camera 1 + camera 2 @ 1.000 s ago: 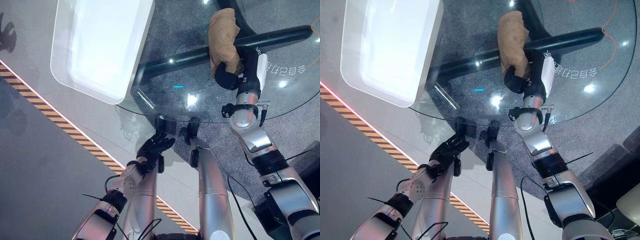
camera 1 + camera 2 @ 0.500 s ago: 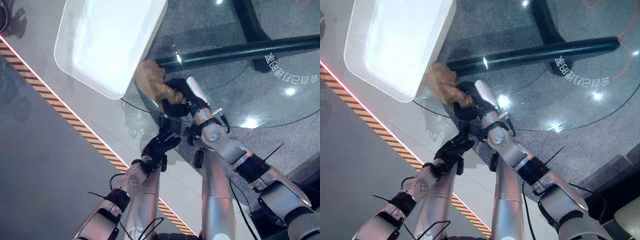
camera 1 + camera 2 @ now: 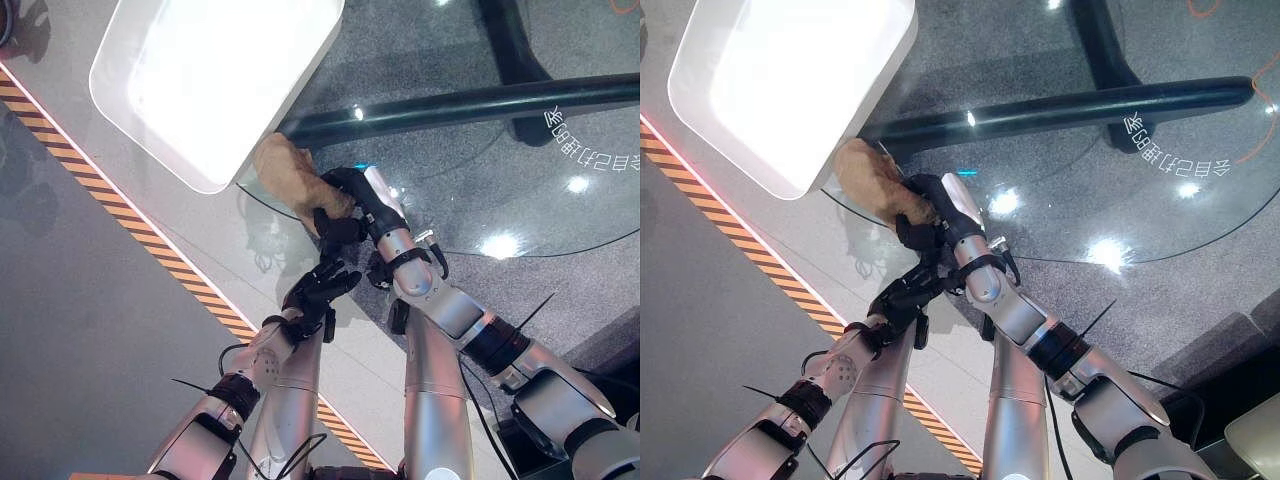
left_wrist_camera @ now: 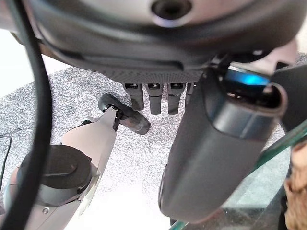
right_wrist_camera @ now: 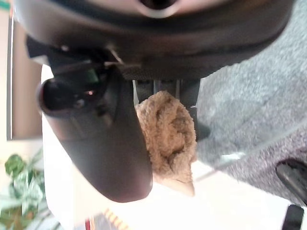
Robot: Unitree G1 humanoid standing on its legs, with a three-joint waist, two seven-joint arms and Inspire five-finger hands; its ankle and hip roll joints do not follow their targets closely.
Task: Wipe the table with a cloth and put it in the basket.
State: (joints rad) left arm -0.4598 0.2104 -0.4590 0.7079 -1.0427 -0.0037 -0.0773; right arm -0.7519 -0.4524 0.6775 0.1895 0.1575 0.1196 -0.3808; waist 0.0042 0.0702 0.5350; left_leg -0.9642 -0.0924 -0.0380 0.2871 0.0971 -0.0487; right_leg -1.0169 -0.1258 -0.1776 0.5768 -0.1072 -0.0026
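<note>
Cloth (image 3: 285, 178), tan and bunched, held in the right hand (image 3: 345, 205) at the near rim of the round glass table (image 3: 470, 150), just beside the near corner of the white basket (image 3: 215, 80). The right wrist view shows the fingers curled round the terry wad (image 5: 168, 134), with a loose tail hanging past them. The left hand (image 3: 318, 287) hangs below the table edge with fingers relaxed and holding nothing.

Step in hand, as judged: wiping the table, at the near end of a stroke across the glass. To do the later carry to the basket well, the grip should stay closed on the cloth while the wad is lifted clear of the glass and over the basket's rim, which stands higher than the tabletop; release should come only once the whole bundle, including the trailing end, is above the tray's interior and not its lip. The left arm is best kept low, out of the path.

Compared with one second earlier, the cloth has travelled from the far side of the table, over the dark base bar (image 3: 450, 100), across to the near-left edge; half a second ago it was already near the basket corner and has since shifted slightly. The left hand is unchanged.
</note>
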